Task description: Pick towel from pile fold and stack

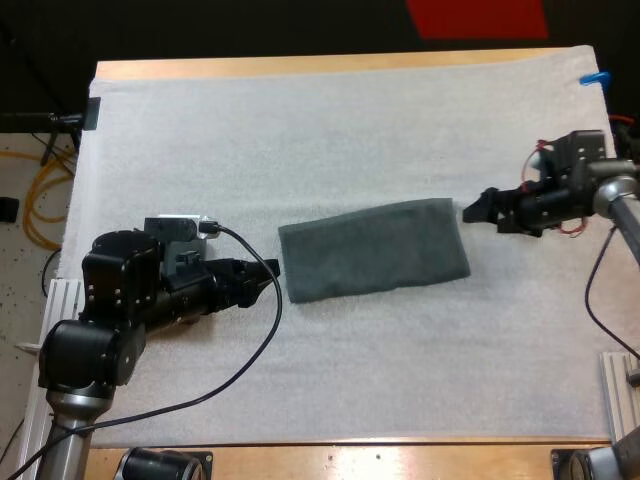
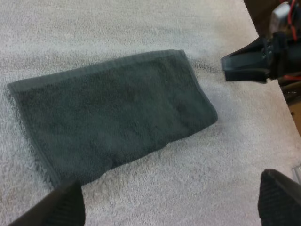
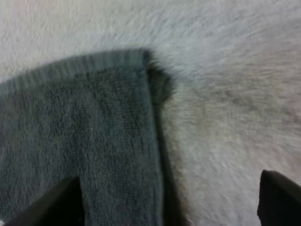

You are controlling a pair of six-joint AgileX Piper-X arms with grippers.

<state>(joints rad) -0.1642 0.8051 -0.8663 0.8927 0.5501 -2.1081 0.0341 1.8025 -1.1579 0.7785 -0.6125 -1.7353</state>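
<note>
A dark grey-green towel (image 1: 375, 248) lies folded flat as a rectangle in the middle of the white mat (image 1: 330, 130). My left gripper (image 1: 258, 283) is held high above the mat, beyond its left short edge, open, with the fingers (image 2: 56, 209) wide apart and nothing between them; the towel (image 2: 110, 110) stretches out ahead of it. My right gripper (image 1: 476, 209) hovers just off the towel's right short edge, near its far corner, also open. In the right wrist view the towel's corner (image 3: 84, 132) with its hemmed edge lies close below the spread fingers (image 3: 280, 197). The right gripper (image 2: 242, 61) also shows beyond the towel's far end.
The mat covers nearly the whole wooden table (image 1: 330, 63). Bare mat lies beyond the towel and in front of it. Each arm's base stands near its own side edge of the table.
</note>
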